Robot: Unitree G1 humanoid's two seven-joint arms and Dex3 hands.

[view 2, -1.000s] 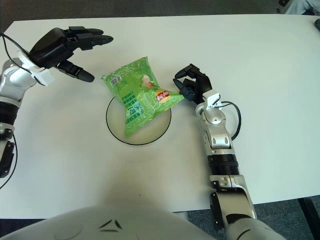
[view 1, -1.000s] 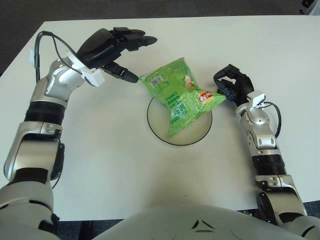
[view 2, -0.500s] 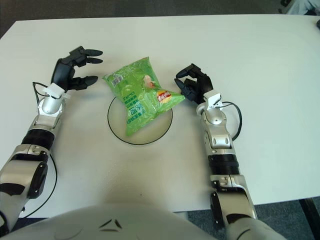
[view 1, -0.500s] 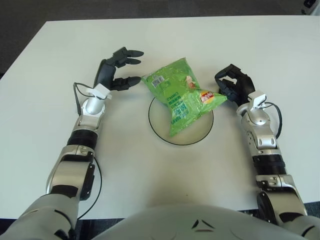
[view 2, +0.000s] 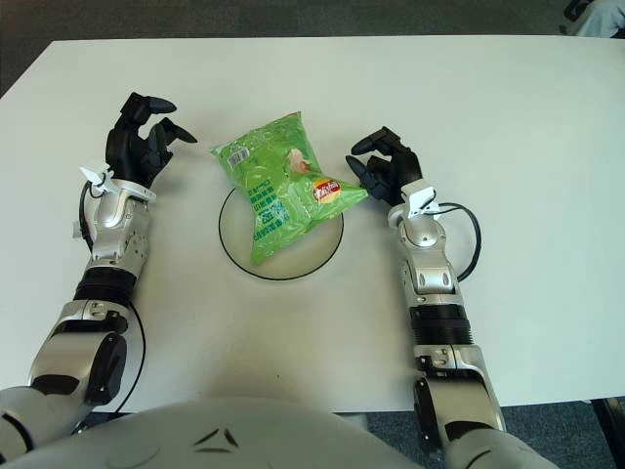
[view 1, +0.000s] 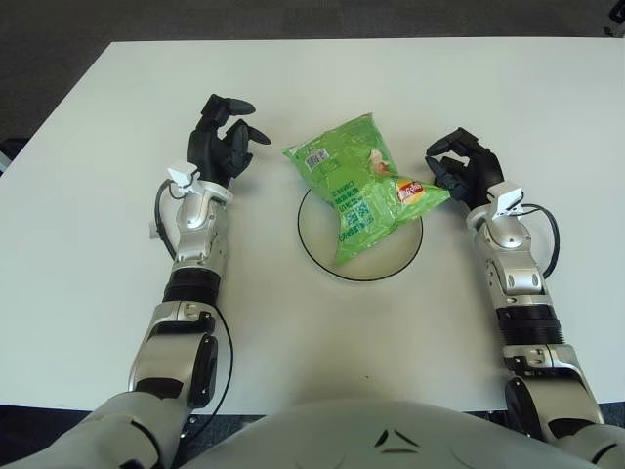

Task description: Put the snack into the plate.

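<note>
A green snack bag (view 1: pixel 359 186) lies across the round clear plate (view 1: pixel 327 256) at the table's middle, its upper end overhanging the plate's far rim. My left hand (view 1: pixel 221 145) is left of the bag, a short gap away, fingers mostly closed and empty. My right hand (view 1: pixel 459 168) sits just right of the bag's right corner, fingers loosely curled, holding nothing. Whether its fingertips touch the bag's corner is unclear.
The white table (view 1: pixel 312 332) spans the view, its near edge just in front of my torso and dark floor beyond its far edge. Cables run along both forearms.
My left arm has dropped from its raised, outstretched pose and pulled back to the table beside the bag. The bag, plate and right hand stay put.
</note>
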